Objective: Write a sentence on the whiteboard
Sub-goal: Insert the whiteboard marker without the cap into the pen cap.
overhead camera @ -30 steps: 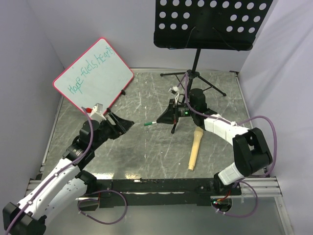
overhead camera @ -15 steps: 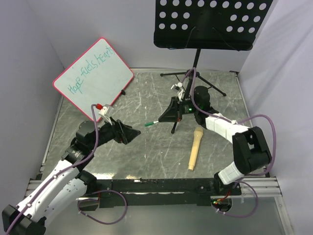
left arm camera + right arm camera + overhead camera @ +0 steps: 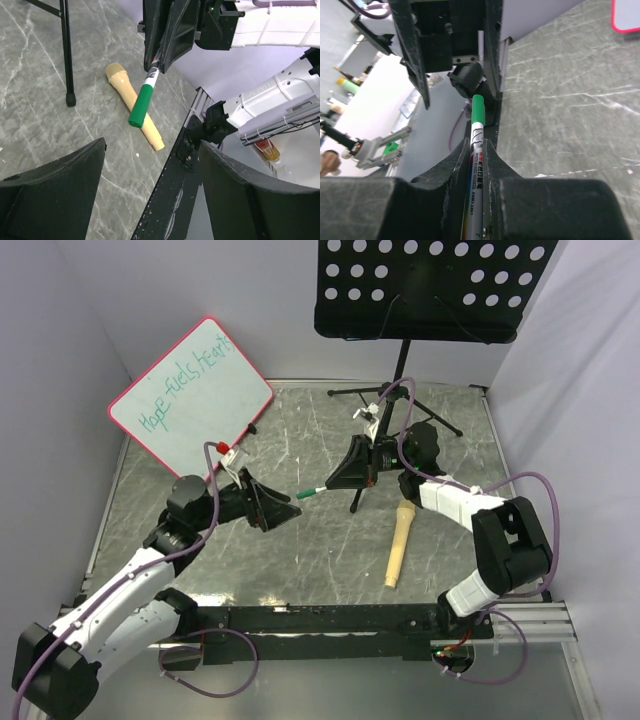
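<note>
Tightly, right gripper (image 3: 328,483) jaws clench the marker (image 3: 141,104), green end, probably capped, toward left gripper (image 3: 287,511), jaws agape.

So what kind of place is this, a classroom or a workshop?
Probably a robot test booth in a lab: a left arm and right arm bolted at the edge of a walled-in table, with props set out, a whiteboard, a music stand and a marker.
</note>
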